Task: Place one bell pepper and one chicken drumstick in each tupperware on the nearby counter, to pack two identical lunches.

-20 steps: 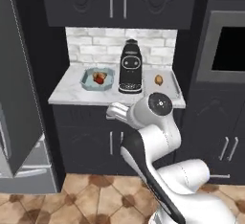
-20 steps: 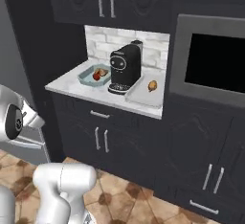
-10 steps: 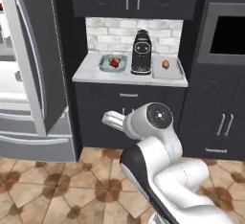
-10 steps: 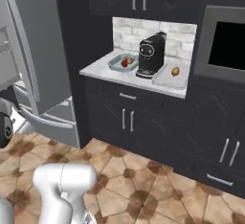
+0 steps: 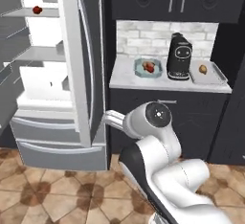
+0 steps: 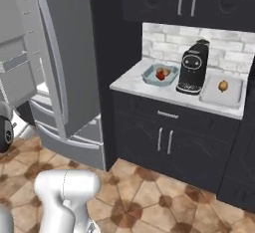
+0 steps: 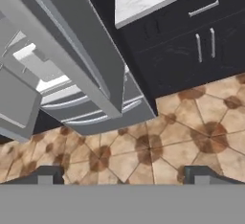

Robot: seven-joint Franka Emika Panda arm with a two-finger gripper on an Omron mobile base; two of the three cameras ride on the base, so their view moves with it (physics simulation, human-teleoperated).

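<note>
On the marble counter [image 5: 125,77] the pale teal tupperware [image 5: 139,70] holds a red bell pepper [image 5: 150,66]. The grey rectangular tupperware [image 5: 216,77] at the right end holds a chicken drumstick [image 5: 203,69]. The right base view gives the same: teal tupperware [image 6: 150,75] with bell pepper [image 6: 160,73], grey tupperware [image 6: 234,95] with drumstick [image 6: 223,85]. Another small red bell pepper [image 5: 37,10] lies on an upper shelf of the open fridge. My gripper [image 7: 122,177] is open and holds nothing; it hangs low over the tiled floor, well short of the counter [image 7: 131,0].
A black coffee machine [image 5: 179,56] stands between the two containers. The fridge's grey door [image 5: 86,60] stands open at the left, next to the dark cabinets [image 6: 164,137]. Brown tiled floor [image 7: 158,146] lies below the hand.
The whole picture has shifted: the base has backed off and turned left, so the counter sits further right and the open fridge has come into view. Jaws stay open.
</note>
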